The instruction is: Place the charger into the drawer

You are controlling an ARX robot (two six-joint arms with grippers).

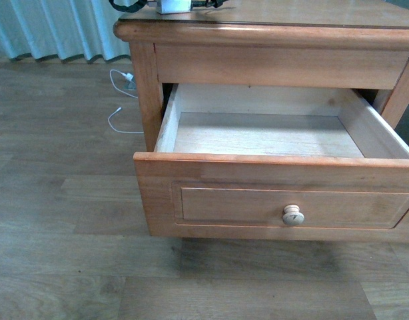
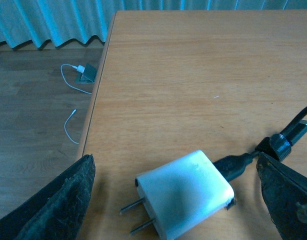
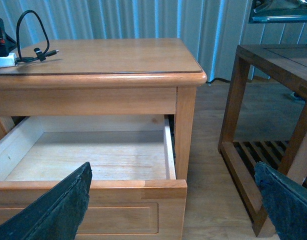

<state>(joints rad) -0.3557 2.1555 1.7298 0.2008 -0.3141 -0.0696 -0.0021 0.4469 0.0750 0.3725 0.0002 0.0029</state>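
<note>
The charger (image 2: 183,192) is a small white plug block with two prongs, lying on the nightstand top (image 2: 193,75). Its black cable (image 2: 233,165) runs off to one side. My left gripper (image 2: 177,200) is open just above it, with one jaw on each side of the block and neither touching it. The charger shows at the top edge of the front view (image 1: 172,5) and at the edge of the right wrist view (image 3: 3,61). The drawer (image 1: 291,200) is pulled out, its inside (image 1: 258,133) bare, with a round pale knob (image 1: 293,215). My right gripper (image 3: 176,202) is open and empty, in front of the drawer's right corner (image 3: 163,185).
A thin white cable with a small plug (image 1: 121,100) lies on the wood floor left of the nightstand; it also shows in the left wrist view (image 2: 76,80). A dark wooden side table (image 3: 273,75) stands to the nightstand's right. Curtains (image 1: 51,27) hang behind.
</note>
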